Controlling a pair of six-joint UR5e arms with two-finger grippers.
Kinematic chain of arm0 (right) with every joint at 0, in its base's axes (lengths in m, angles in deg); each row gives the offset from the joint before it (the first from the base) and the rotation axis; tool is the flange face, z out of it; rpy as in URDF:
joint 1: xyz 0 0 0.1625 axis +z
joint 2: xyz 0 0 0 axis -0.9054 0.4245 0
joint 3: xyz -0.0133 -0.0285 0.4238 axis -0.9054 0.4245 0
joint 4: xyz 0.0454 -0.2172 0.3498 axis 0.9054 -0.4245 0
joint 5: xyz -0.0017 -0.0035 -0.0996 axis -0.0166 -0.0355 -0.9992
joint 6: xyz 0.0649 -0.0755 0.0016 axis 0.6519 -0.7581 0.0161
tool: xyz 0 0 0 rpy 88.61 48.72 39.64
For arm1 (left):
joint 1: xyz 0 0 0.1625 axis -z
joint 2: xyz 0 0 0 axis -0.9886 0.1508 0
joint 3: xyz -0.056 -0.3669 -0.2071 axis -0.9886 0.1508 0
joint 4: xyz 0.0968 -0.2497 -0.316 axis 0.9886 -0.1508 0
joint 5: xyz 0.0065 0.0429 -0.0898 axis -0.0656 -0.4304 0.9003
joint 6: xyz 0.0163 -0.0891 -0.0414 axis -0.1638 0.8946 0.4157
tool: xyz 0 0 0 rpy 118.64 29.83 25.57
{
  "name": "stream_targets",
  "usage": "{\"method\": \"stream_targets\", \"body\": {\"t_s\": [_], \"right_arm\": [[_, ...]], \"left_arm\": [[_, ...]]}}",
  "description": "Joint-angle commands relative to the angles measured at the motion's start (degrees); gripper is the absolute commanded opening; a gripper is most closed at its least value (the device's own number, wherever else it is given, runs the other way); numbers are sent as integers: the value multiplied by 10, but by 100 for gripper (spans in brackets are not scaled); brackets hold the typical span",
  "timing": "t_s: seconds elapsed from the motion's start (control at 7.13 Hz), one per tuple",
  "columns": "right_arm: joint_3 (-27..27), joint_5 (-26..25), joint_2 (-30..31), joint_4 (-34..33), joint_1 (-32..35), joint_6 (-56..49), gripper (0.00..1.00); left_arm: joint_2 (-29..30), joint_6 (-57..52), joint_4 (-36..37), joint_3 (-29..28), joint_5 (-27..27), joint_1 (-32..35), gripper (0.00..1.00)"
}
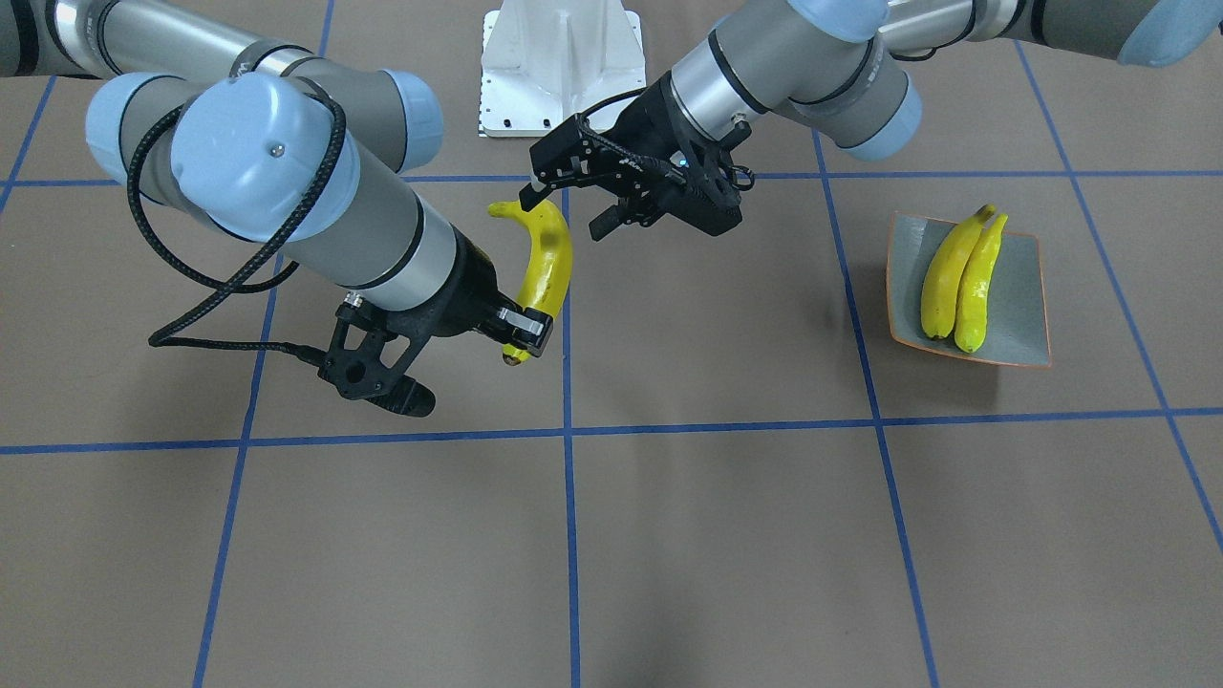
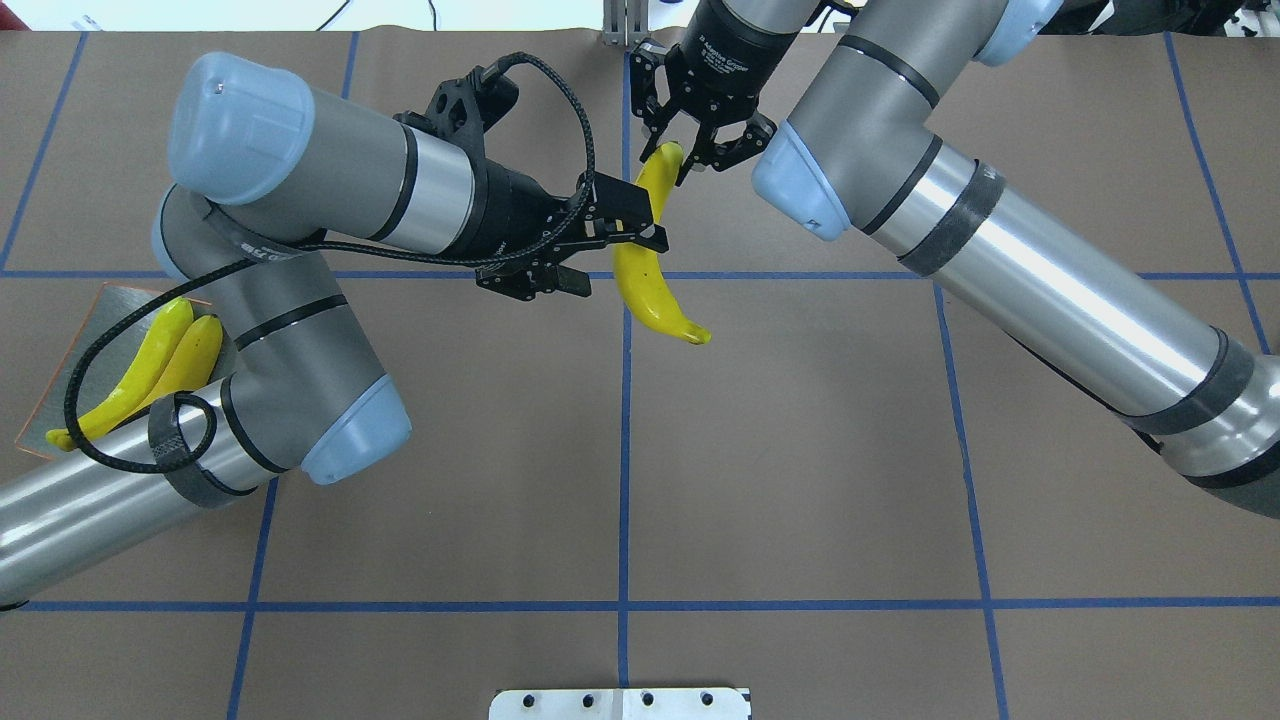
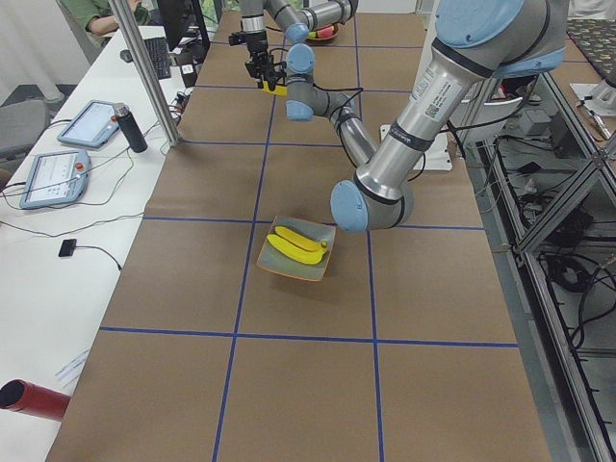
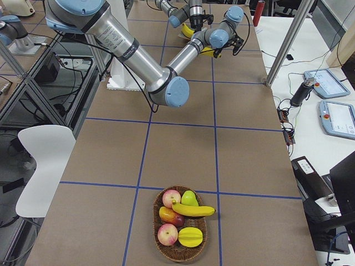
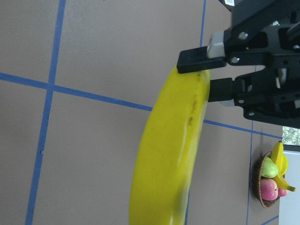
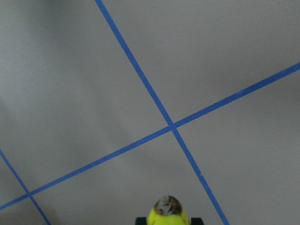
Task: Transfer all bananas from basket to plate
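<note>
While a curved yellow banana [image 1: 547,258] hangs in mid-air above the brown blue-taped bench [image 1: 726,535], the right hand [image 1: 527,336] is clamped on its blunt end alone. The left hand [image 1: 566,212] sits spread around the stem half, apparently not yet closed. Should the right fingers let go before the left ones bite, the fruit would likely drop to the bench; a pinch so near the tip could also let it swing or slip. Two more yellow bananas [image 1: 941,277] lie side by side on the square grey-blue plate with an orange rim [image 1: 1022,287], touching each other. A fourth banana [image 4: 194,210] lies in the oval wicker basket [image 4: 183,258] among other fruit.
</note>
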Motion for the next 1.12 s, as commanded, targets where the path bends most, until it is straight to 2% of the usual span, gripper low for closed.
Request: {"method": "stream_targets", "body": {"t_s": [0.0, 0.28, 0.98], "right_arm": [[-22, 9, 14, 5, 1, -4, 0], [-23, 19, 25, 46, 0, 2, 0], [-27, 22, 19, 47, -1, 2, 0]], "left_arm": [[0, 0, -4, 1, 0, 0, 100], [1, 0, -3, 0, 0, -1, 100], [3, -1, -3, -3, 0, -4, 100]]}}
